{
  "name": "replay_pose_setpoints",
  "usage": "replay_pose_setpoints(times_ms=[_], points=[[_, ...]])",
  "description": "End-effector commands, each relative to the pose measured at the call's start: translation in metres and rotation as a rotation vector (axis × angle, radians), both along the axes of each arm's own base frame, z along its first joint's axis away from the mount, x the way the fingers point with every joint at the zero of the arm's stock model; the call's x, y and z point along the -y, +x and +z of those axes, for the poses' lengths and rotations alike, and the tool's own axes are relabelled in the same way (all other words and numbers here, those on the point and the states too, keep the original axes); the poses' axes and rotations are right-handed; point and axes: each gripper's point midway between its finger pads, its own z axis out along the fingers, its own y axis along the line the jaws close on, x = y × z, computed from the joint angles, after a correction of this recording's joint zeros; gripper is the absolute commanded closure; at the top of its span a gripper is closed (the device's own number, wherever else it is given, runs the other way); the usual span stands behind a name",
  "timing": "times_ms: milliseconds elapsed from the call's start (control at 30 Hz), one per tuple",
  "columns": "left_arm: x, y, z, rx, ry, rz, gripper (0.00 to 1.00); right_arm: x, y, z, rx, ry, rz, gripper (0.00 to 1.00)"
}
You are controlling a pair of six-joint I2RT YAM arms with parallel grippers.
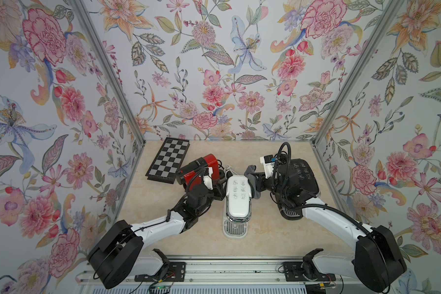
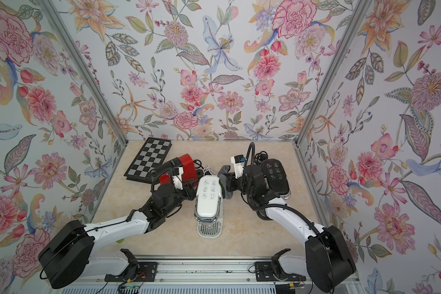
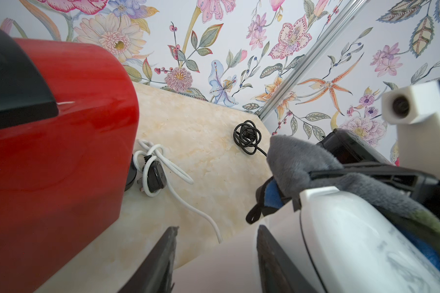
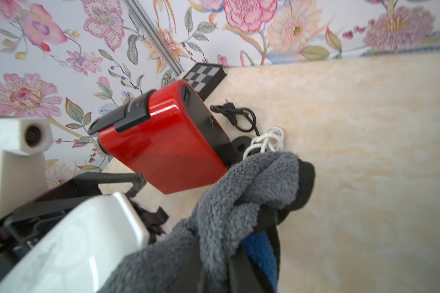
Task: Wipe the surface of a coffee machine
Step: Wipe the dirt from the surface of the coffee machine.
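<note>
A cream, marble-patterned tabletop carries everything. A chessboard lies flat at its far left. Just beside the board's near corner is a red machine. A white machine stands mid-tabletop, drip tray toward the near edge. A black machine stands on the right side. A bundled white cord with its plug lies next to the red machine, and a coiled black cord lies farther back.

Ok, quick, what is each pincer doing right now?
Left pincer: jaws apart beside the white coffee machine; a grip cannot be told.
Right pincer: closed, holding the grey cloth.
</note>
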Motion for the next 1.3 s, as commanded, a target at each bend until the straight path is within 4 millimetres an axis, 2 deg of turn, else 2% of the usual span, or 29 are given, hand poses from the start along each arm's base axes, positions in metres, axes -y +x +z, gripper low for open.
replay_pose_setpoints(times_ms=[0, 333, 533, 667, 800, 867, 967, 1233, 1267], points=[[0.018, -0.013, -0.012, -0.047, 0.003, -0.086, 0.48, -0.005, -0.05, -0.069, -0.262, -0.08, 0.102, 0.97], [0.022, -0.014, -0.016, -0.059, -0.003, -0.09, 0.48, 0.003, -0.07, -0.099, -0.313, -0.085, 0.086, 0.97], [0.027, -0.012, -0.013, -0.057, -0.001, -0.099, 0.48, 0.004, -0.074, -0.126, -0.322, -0.159, 0.068, 0.97], [0.028, -0.013, -0.013, -0.057, 0.003, -0.103, 0.48, -0.003, -0.072, -0.134, -0.31, -0.2, 0.076, 0.97], [0.027, -0.014, -0.012, -0.055, 0.003, -0.101, 0.48, -0.024, -0.081, -0.138, -0.326, -0.178, 0.136, 0.97], [0.027, -0.015, -0.012, -0.057, 0.007, -0.101, 0.48, -0.029, -0.081, -0.135, -0.336, -0.14, 0.147, 0.97], [0.023, -0.016, -0.012, -0.057, 0.016, -0.092, 0.48, -0.031, -0.079, -0.118, -0.321, -0.087, 0.148, 0.97], [0.016, -0.019, -0.019, -0.057, 0.036, -0.077, 0.48, -0.023, -0.074, -0.043, -0.192, -0.003, 0.122, 0.97], [0.015, -0.018, -0.02, -0.059, 0.048, -0.075, 0.47, -0.015, -0.067, -0.035, -0.176, 0.014, 0.092, 0.97]])
